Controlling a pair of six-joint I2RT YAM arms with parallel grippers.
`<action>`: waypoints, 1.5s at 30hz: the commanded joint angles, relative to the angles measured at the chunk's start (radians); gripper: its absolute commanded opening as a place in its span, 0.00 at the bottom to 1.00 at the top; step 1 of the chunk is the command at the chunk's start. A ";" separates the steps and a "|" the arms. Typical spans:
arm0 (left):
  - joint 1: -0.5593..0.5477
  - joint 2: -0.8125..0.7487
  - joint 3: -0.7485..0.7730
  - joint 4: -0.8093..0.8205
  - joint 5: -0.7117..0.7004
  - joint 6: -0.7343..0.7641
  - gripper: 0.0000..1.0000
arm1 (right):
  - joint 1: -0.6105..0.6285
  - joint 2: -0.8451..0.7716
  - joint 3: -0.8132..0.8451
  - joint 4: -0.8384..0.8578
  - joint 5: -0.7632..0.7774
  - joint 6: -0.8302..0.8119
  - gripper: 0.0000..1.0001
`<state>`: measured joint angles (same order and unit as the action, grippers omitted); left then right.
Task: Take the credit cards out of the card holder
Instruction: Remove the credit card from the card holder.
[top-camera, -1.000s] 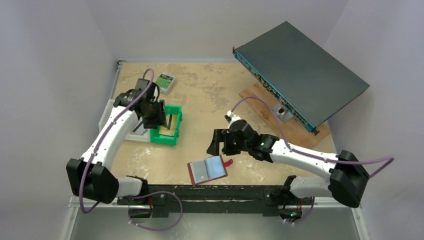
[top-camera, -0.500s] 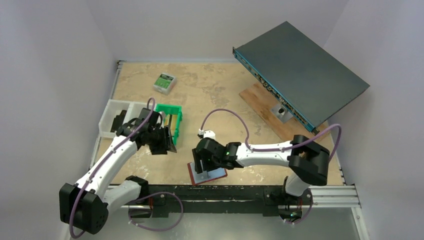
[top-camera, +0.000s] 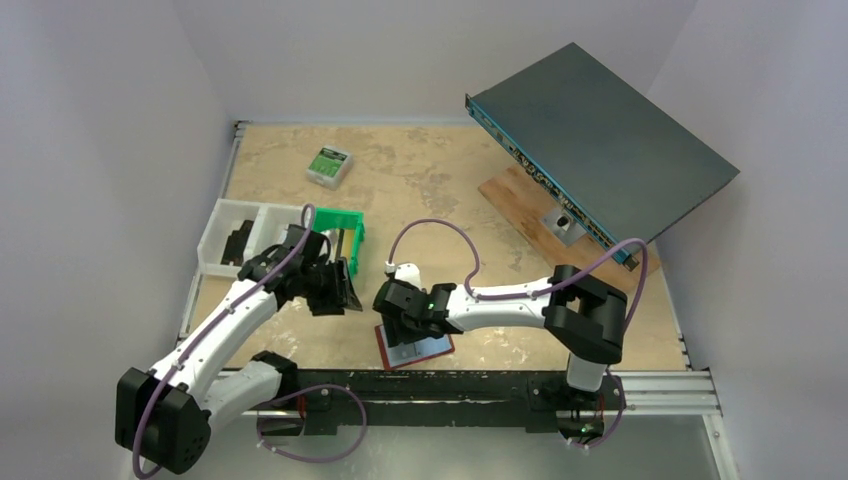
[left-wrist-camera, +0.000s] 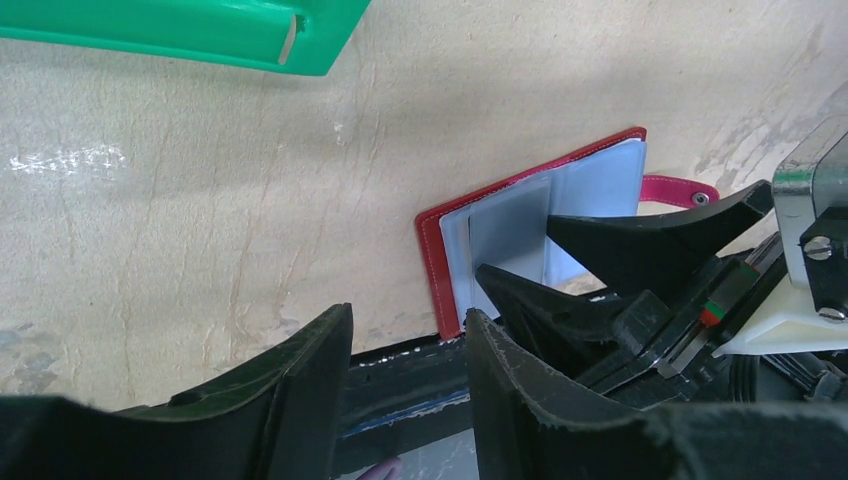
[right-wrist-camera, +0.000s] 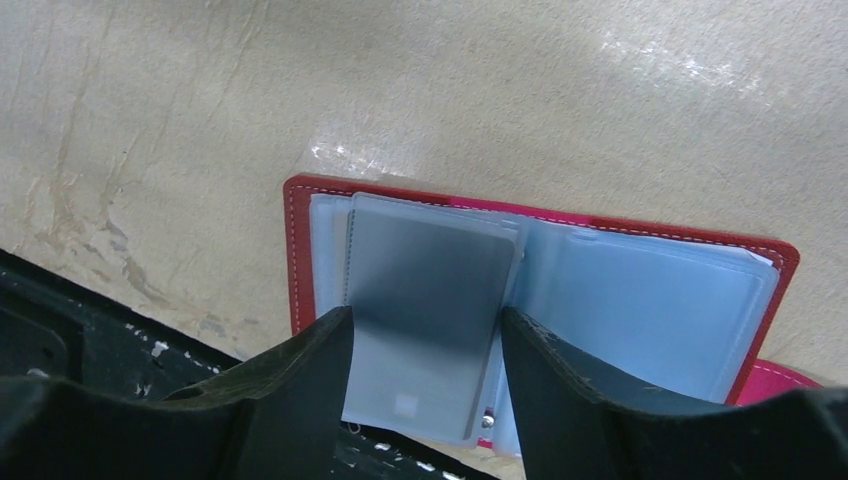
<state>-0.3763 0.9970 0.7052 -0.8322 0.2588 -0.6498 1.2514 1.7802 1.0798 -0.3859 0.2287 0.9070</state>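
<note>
One red card holder (top-camera: 430, 349), one grey card (right-wrist-camera: 425, 300) showing inside it; beyond the holder, one green bin (top-camera: 357, 240), one white tray (top-camera: 225, 215), one small box (top-camera: 329, 165).

Red card holder (right-wrist-camera: 645, 312) open flat; grey credit card (right-wrist-camera: 425, 305) apparently in pocket.

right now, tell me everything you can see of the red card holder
The card holder lies open and flat on the tan table, near its front edge beside the black rail. Its cover looks like red leather with pale stitching; a snap tab sticks out from one side. Inside are pale grey-blue translucent pockets, one showing a grey card. The right gripper sets its fingers either side of that card; whether they touch it is unclear.
</note>
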 joint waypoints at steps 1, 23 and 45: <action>-0.015 0.001 -0.010 0.043 0.016 -0.025 0.45 | 0.003 0.032 0.026 -0.036 0.039 0.021 0.53; -0.245 0.152 -0.078 0.250 0.061 -0.168 0.13 | -0.048 -0.028 -0.167 0.188 -0.115 0.082 0.06; -0.314 0.429 -0.090 0.396 -0.003 -0.182 0.00 | -0.085 -0.255 -0.276 0.301 -0.130 0.091 0.32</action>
<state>-0.6807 1.3907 0.6189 -0.4461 0.3283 -0.8471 1.1709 1.5692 0.7925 -0.0597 0.0631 1.0054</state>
